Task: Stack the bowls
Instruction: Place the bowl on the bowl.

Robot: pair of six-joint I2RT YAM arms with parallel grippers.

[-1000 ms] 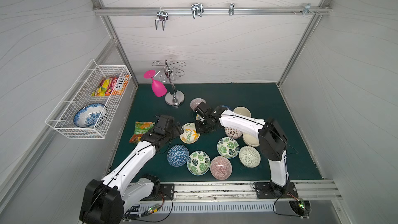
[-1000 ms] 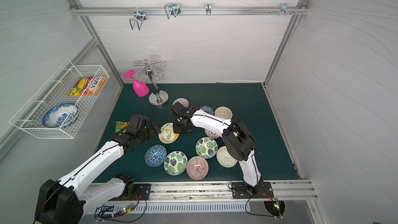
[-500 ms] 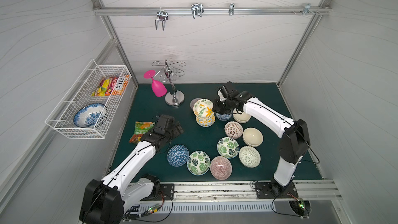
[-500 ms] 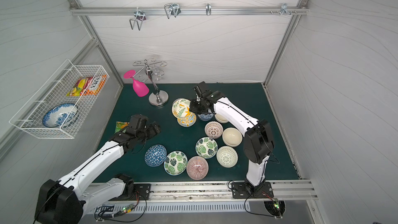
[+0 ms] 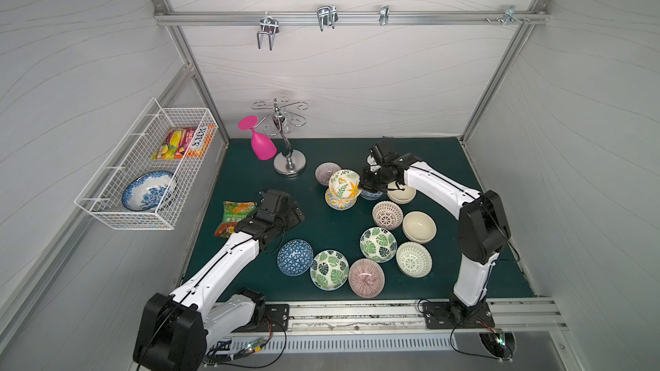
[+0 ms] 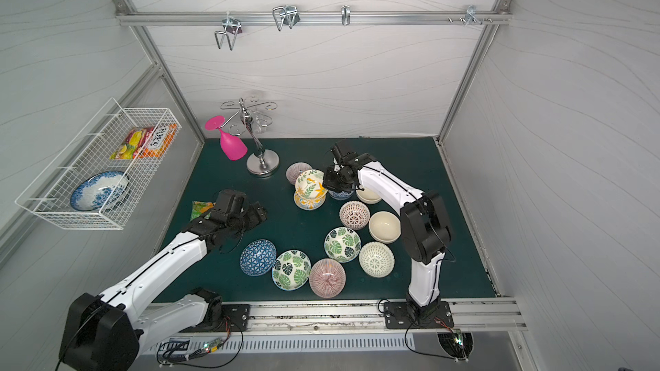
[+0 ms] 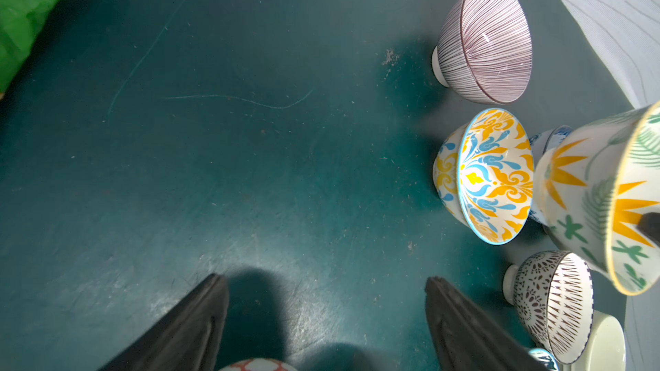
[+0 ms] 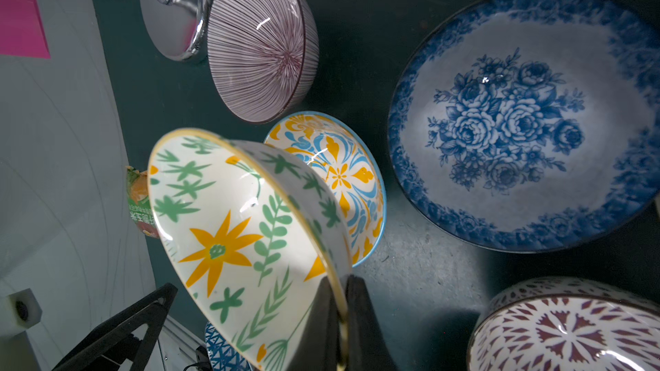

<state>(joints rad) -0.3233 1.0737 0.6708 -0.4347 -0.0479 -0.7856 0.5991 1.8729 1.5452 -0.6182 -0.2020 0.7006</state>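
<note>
My right gripper (image 8: pixel 341 281) is shut on the rim of a white floral bowl (image 8: pixel 228 230) with orange flowers and green leaves. In both top views this bowl (image 5: pixel 344 183) (image 6: pixel 310 183) hangs tilted just above a yellow-and-blue patterned bowl (image 5: pixel 340 202) on the mat. My left gripper (image 7: pixel 326 280) is open and empty over bare mat, to the left of that pair (image 5: pixel 298 214). A blue bowl (image 5: pixel 295 257), two green leaf bowls (image 5: pixel 329 269), a pink striped bowl (image 5: pixel 366 277), lattice bowls (image 5: pixel 413 259) and cream bowls (image 5: pixel 419 226) stand singly nearer the front.
A larger blue-and-white floral dish (image 8: pixel 518 119) lies beside the held bowl, under my right wrist. The goblet stand (image 5: pixel 290 165) with a pink goblet (image 5: pixel 262 142) stands at the back left. A snack packet (image 5: pixel 234 215) lies by my left gripper. A wire basket (image 5: pixel 143 173) hangs on the left wall.
My right gripper has carried the floral bowl from in front of my left gripper back and to the right, over the yellow-and-blue bowl. The left arm has barely moved.
</note>
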